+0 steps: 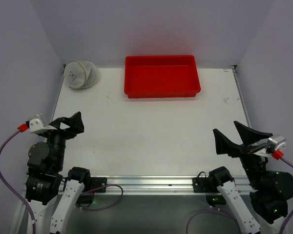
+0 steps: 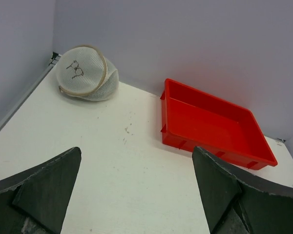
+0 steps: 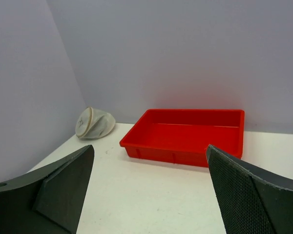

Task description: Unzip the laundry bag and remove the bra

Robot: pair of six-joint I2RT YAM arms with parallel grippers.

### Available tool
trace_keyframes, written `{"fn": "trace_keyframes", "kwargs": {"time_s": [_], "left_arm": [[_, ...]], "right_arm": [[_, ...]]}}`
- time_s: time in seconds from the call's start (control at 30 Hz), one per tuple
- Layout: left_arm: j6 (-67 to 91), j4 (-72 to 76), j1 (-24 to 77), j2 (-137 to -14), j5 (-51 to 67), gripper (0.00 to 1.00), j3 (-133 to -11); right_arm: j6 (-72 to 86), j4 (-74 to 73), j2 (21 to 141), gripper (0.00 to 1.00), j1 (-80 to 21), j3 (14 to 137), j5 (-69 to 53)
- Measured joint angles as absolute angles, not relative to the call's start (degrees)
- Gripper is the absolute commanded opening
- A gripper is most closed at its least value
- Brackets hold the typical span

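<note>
The laundry bag (image 1: 81, 74) is a whitish mesh dome with a small black bra icon. It lies tilted in the far left corner of the table, against the wall. It also shows in the left wrist view (image 2: 87, 73) and the right wrist view (image 3: 94, 123). The bra is not visible; nothing dark shows through the mesh. My left gripper (image 1: 72, 124) is open and empty near the front left, far from the bag. My right gripper (image 1: 237, 138) is open and empty near the front right.
A red rectangular tray (image 1: 161, 76) stands at the back centre of the white table (image 1: 151, 131), empty inside; it shows in both wrist views (image 2: 212, 125) (image 3: 187, 135). Grey walls close in the back and both sides.
</note>
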State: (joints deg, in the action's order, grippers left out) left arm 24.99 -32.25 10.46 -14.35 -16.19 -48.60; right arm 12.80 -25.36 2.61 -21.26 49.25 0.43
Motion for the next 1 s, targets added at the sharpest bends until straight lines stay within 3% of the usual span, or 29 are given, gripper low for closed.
{"fn": "trace_keyframes", "kwargs": {"time_s": [0.27,0.53,0.73,1.0], "left_arm": [[27.14,-31.55,10.46,-18.33,-16.25,1.00,-45.98],[29.43,-26.15,10.39,-41.12,-16.91,1.00,-45.95],[27.64,-18.74,9.41,-69.14,-24.43,1.00,-58.37],[18.63,-9.74,7.16,-100.49,-32.03,1.00,-87.35]], "right_arm": [[17.04,-25.21,3.66,0.99,-21.26,46.87,0.47],[24.16,-25.78,13.43,0.99,-21.26,43.13,-1.91],[25.36,-24.93,16.67,0.99,-21.26,39.20,-8.29],[24.62,-21.80,17.54,0.99,-21.26,36.32,-15.88]]}}
